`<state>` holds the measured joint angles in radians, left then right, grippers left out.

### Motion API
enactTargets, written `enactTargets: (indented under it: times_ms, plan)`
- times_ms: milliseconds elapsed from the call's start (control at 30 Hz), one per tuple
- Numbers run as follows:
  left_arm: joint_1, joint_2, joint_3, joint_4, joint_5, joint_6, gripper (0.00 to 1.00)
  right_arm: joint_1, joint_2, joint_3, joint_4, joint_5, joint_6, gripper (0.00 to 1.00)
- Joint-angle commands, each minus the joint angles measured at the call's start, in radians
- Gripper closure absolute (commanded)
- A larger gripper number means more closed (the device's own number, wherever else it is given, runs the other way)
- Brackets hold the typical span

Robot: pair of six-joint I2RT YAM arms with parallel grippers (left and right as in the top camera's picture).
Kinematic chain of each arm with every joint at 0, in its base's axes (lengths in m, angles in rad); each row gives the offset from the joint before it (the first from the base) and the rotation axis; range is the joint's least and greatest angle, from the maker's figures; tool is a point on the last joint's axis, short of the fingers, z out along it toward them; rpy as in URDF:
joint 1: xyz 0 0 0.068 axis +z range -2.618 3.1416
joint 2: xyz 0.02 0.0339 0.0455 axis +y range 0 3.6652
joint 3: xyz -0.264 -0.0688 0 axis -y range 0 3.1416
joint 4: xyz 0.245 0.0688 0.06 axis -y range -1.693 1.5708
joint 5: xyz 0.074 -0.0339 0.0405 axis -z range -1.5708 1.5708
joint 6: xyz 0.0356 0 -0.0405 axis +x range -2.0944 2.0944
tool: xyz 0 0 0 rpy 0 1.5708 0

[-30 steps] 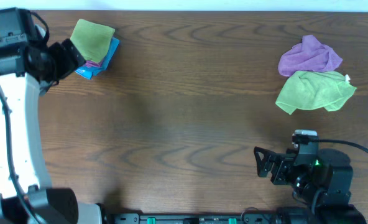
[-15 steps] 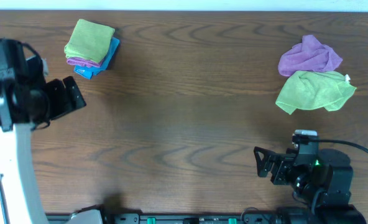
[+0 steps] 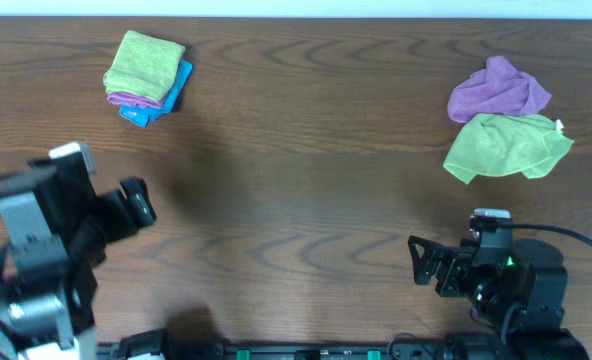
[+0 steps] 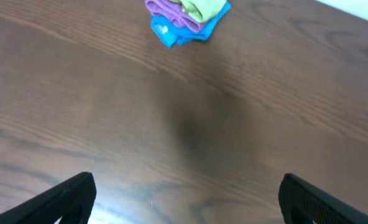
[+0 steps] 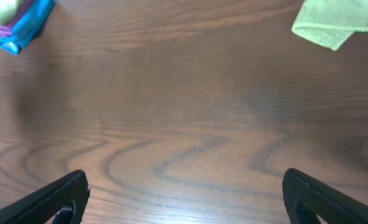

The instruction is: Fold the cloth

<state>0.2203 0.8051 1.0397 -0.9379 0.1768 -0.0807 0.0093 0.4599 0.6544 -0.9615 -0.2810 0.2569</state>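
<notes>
Overhead, the left gripper [image 3: 138,200] and right gripper [image 3: 417,260] are well above the near tabletop [image 3: 296,180], jaws wide and empty. The left has drawn back from the far-left corner, leaving the cloth [image 3: 144,62] folded atop a purple-and-blue stack [image 3: 148,106] (the fold looks finished).

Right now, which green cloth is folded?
The lime yellow-green microfibre cloth atop the folded purple cloth and blue cloth; the duller green tagged cloth lies crumpled.
</notes>
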Motion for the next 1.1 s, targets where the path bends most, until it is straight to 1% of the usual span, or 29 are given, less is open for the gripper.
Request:
enactTargets:
  times_ms: [0, 100, 200, 433, 667, 1067]
  plan:
    - [-0.015, -0.111, -0.134, 0.054, 0.008, 0.018, 0.05, -0.006, -0.006, -0.003, -0.001, -0.007, 0.012, 0.01]
    - [-0.036, -0.235, -0.277, 0.120, 0.008, 0.040, 0.05, -0.006, -0.006, -0.003, -0.001, -0.007, 0.012, 0.01]
    - [-0.060, -0.346, -0.386, 0.147, 0.008, 0.063, 0.05, -0.006, -0.006, -0.003, -0.001, -0.007, 0.012, 0.01]
    - [-0.132, -0.529, -0.544, 0.150, 0.008, 0.154, 0.05, -0.006, -0.006, -0.003, -0.001, -0.007, 0.012, 0.01]
    - [-0.188, -0.627, -0.656, 0.150, 0.008, 0.190, 0.05, -0.006, -0.006, -0.003, -0.001, -0.007, 0.012, 0.01]
    - [-0.193, -0.731, -0.808, 0.150, 0.003, 0.261, 0.05, -0.006, -0.006, -0.003, -0.001, -0.007, 0.012, 0.01]
